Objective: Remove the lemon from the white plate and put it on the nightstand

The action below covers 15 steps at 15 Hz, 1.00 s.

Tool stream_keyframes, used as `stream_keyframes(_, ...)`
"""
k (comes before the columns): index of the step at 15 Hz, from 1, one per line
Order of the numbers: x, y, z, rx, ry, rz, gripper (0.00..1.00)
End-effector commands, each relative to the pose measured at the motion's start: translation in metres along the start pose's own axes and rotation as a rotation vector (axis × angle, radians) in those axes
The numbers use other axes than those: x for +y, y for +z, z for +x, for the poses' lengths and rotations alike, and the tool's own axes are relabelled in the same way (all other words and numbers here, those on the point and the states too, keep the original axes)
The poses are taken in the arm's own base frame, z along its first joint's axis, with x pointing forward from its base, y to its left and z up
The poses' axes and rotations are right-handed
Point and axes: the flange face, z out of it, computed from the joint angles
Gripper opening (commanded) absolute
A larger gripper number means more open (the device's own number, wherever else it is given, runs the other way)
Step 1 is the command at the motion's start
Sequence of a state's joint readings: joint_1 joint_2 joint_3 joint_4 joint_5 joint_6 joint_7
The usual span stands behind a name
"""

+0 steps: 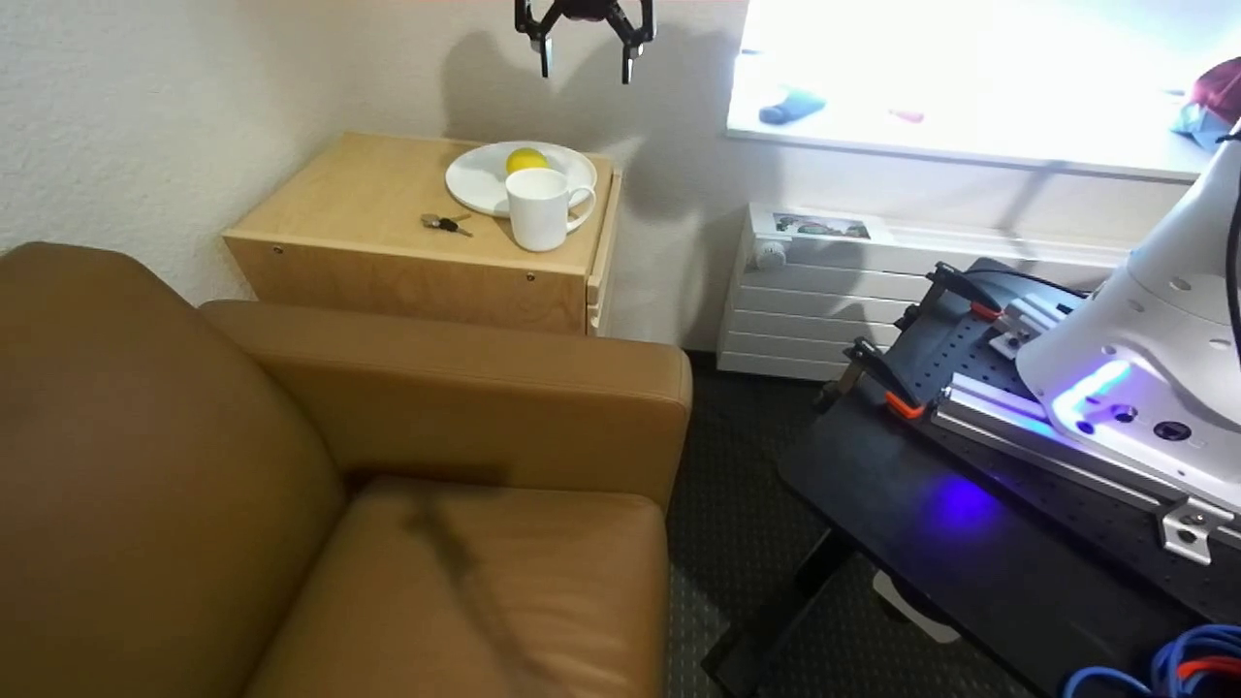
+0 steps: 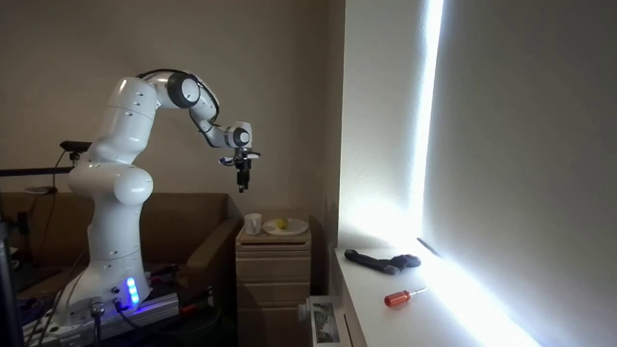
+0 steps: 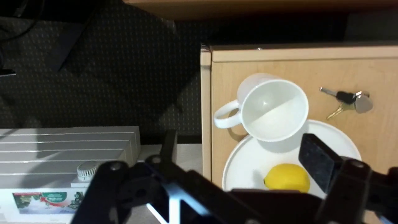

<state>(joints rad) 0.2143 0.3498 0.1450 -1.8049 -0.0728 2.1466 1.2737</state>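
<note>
Empty end effector (image 1: 586,72), lemon (image 1: 526,161) below

In an exterior view: end effector spread, top centre; lemon lower, slightly left, on plate (image 1: 467,181). Wrist view: long axis crosswise, roughly along my closing line. I'd re-centre before descending.

We see an upright white mug (image 3: 273,109) and, near it, a bunch of keys (image 3: 347,98). On the windowsill (image 2: 371,313), a red screwdriver (image 2: 397,299) lies near a dark object (image 2: 397,264), which we cannot identify. We find also a brown leather seat (image 1: 465,388) and, below the windowsill, a white radiator (image 1: 805,325).
</note>
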Motion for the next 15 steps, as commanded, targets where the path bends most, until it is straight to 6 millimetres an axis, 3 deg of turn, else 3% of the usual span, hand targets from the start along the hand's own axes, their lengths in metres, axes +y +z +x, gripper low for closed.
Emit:
stream_keyframes(1, -0.024, 0.039, 0.068, -0.012, 0.196, 0.029, 1.00)
stream_keyframes(3, -0.029, 0.058, 0.106, -0.035, 0.308, 0.028, 1.00)
stream_keyframes(5, -0.039, 0.068, 0.127, -0.072, 0.415, 0.037, 1.00)
stream_keyframes(7, -0.051, 0.070, 0.135, -0.116, 0.523, 0.051, 1.00)
stream_keyframes(8, -0.034, 0.071, 0.130, -0.077, 0.445, 0.047, 1.00)
stream_keyframes(12, -0.050, 0.073, 0.133, -0.094, 0.505, 0.063, 1.00)
stream_keyframes(15, -0.073, 0.101, 0.134, 0.001, 0.526, 0.138, 1.00)
